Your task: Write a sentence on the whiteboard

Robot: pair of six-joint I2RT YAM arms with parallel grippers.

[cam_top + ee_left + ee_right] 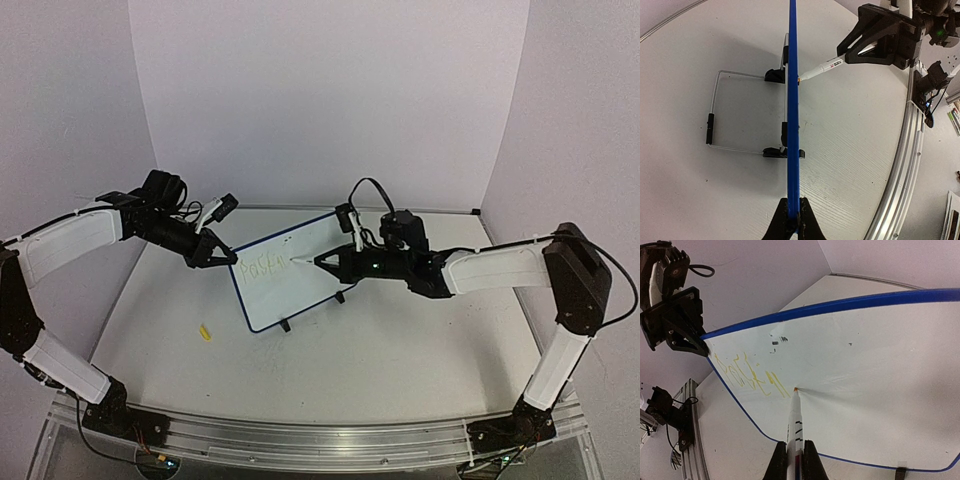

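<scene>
Mid-frame on the worktop [400, 350] the whiteboard [300, 280] stands propped: thin, stiff, probably light, best pinched by its frame edge, as the left tool [794, 220] does. The right tool [795, 460] clamps a marker [796, 420], tip seemingly touching just right of the sentence [747, 372].

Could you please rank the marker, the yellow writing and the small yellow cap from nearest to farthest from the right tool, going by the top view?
1. marker: gripped in the right tool, pointing left.
2. yellow writing: on the left part of the whiteboard, just past the marker tip.
3. yellow cap: on the table, left of the board's near corner.
</scene>
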